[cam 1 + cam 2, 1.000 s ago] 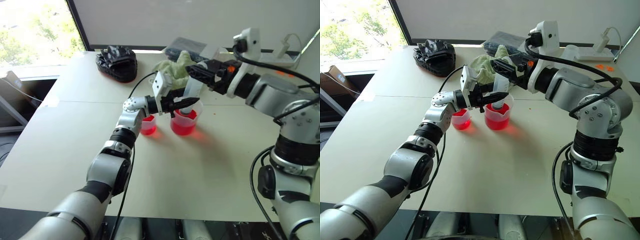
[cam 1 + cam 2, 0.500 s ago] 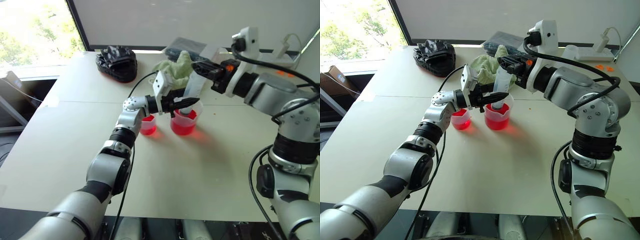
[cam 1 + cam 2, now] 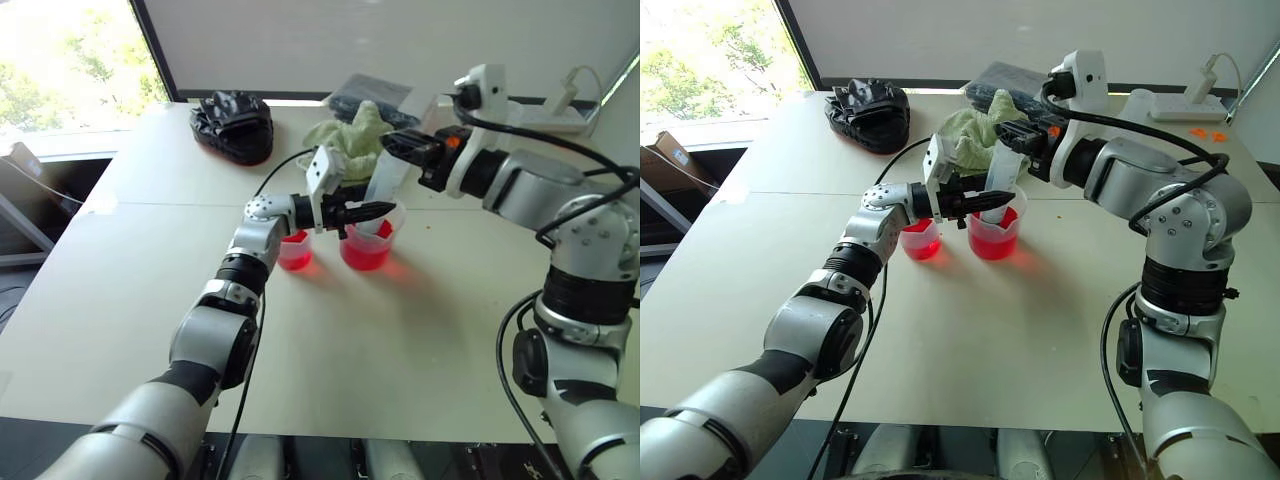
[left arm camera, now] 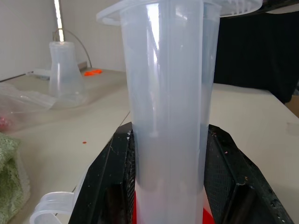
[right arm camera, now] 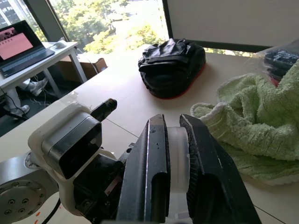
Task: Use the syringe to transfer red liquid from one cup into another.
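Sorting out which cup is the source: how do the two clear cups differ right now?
The larger cup is wider and taller; the smaller cup is narrower and shorter. The syringe stands in the larger cup; the smaller cup has nothing in it but liquid. Both hold red liquid.

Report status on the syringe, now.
Left claw shut on syringe barrel, tip in larger cup. Right claw shut on plunger. Nothing in the way.

I work in an office-like test room: a pale desk (image 3: 400, 330) by a big window (image 3: 70, 70), a laptop (image 5: 21, 44) on a side table.
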### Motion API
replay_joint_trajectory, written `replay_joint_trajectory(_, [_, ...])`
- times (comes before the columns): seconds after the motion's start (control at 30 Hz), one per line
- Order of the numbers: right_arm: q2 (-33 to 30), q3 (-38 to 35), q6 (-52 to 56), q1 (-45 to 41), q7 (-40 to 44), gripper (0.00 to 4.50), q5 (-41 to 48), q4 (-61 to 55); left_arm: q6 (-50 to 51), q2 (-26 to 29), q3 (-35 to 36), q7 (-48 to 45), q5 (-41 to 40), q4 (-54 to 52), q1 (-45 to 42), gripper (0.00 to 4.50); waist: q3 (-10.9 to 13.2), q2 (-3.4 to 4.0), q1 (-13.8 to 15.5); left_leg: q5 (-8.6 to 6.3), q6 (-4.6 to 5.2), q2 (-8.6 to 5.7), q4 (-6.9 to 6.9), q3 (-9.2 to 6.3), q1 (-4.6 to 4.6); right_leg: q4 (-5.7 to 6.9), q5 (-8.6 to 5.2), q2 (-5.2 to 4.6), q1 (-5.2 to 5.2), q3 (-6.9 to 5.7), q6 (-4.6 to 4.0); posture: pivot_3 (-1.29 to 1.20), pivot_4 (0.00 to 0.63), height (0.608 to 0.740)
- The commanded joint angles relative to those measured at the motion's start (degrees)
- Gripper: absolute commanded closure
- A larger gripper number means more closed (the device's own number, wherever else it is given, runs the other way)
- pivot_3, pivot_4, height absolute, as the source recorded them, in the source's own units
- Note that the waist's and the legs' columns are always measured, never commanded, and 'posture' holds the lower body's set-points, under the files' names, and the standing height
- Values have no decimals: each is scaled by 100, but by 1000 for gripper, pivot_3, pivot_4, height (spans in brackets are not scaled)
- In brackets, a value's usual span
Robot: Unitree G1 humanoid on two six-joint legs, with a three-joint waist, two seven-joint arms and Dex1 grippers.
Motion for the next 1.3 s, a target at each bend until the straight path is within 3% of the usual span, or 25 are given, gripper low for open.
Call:
replay_joint_trajectory(0.03, [-31, -192, -228, -371, 81, 4365, -9, -86, 30, -15, -157, -68, 111, -147, 31, 3127, 0, 0, 0, 0, 0, 0, 0, 0, 0, 0, 0, 0, 0, 0, 0, 0, 150, 711])
replay_joint_trajectory(1.3, [-242, -457, -438, -1016, 294, 4365, -361, 651, 226, 67, -358, -261, 211, -352, 269, 3127, 0, 0, 1, 0, 0, 0, -1, 0, -3, -1, 0, 0, -3, 0, 0, 0, 150, 711])
